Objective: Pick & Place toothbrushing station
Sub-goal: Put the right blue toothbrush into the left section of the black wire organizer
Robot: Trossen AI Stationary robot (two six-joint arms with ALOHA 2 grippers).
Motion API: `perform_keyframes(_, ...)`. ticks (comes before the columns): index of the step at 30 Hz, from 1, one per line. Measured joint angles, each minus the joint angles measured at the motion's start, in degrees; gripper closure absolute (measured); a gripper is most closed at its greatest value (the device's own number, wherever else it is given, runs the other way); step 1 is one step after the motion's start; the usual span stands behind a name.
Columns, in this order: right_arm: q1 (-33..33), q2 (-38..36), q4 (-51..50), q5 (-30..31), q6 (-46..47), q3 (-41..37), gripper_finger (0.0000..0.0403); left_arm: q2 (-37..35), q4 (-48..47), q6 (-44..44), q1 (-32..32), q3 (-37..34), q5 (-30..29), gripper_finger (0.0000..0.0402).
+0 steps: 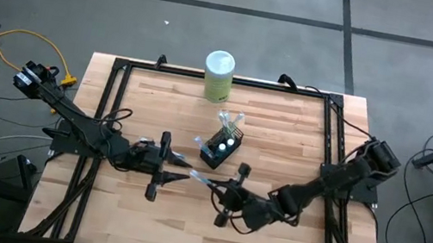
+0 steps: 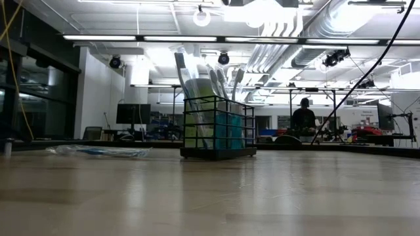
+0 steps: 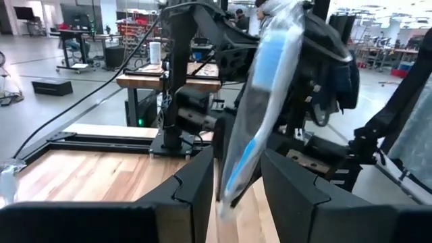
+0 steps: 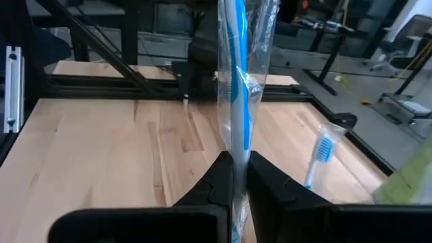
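Note:
The black wire-mesh holder (image 1: 223, 144) (image 2: 218, 128) stands on its base mid-table, with toothbrushes and teal tubes upright in it. In front of it my right gripper (image 1: 219, 190) (image 4: 235, 165) is shut on a white-and-blue toothbrush in a clear wrapper (image 4: 236, 81) (image 3: 260, 115), held above the table. My left gripper (image 1: 178, 173) (image 3: 237, 169) faces it, open. The wrapper's lower end (image 3: 233, 192) hangs between the left fingers; whether they touch it I cannot tell. Another wrapped toothbrush (image 2: 98, 151) (image 4: 320, 152) lies flat on the table beside the holder. My right gripper pinches the wrapped toothbrush between its two fingers, partway along its length (image 4: 235, 152), through the clear wrapper. The fingers come about level from the table's right side and lie across the brush. The brush is lifted clear of the table and stands out past the fingers toward the left gripper.
A pale green canister with a white lid (image 1: 218, 76) stands at the table's far edge. A black frame rail (image 1: 223, 79) runs around the tabletop. Bare wood (image 1: 276, 131) lies right of the holder. A person (image 2: 303, 118) sits far off in the room.

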Motion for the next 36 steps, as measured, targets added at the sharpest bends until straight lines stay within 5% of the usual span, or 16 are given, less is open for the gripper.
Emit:
perform_keyframes(23, -3.23, 2.69, 0.74, -11.17, 3.15, 0.04, 0.0387, 3.26, 2.44, -1.37, 0.18, 0.01, 3.02, 0.0281)
perform_keyframes(36, -3.41, 3.41, 0.35, -11.3, 3.02, -0.02, 0.0387, 3.43, 1.19, -3.41, 0.42, 0.0, 3.5, 0.0291)
